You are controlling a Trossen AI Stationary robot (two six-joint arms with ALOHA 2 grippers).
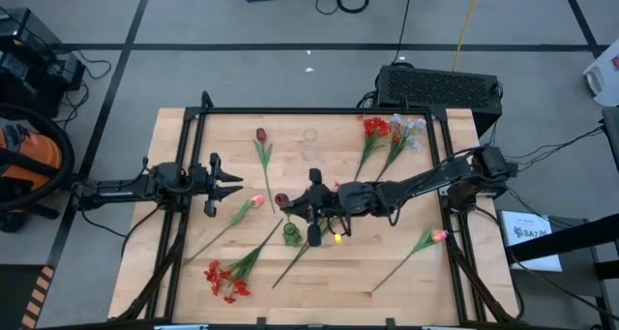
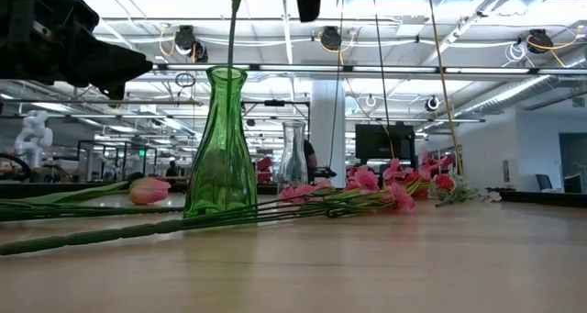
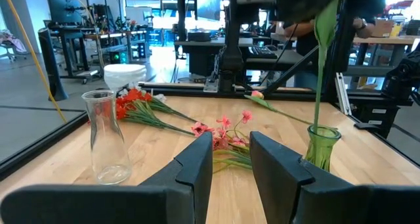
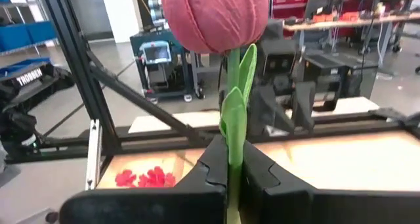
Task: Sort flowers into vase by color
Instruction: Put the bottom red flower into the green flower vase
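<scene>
A maroon tulip [image 4: 213, 17] is pinched by its stem in the right gripper [image 4: 231, 159], upright above the green vase [image 1: 291, 235], stem already inside. Release seems next. The left gripper [image 1: 235, 183] is held spread, waiting near the left edge.

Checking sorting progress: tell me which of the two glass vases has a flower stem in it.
The green glass vase at the table's middle; a green stem, held by the right gripper, stands in it. The clear glass vase is empty.

Bright, even overhead light; soft shadows on my worktop [image 1: 319, 262]; low view's ceiling lamps [image 2: 331, 39] glare, foreground blurred
</scene>
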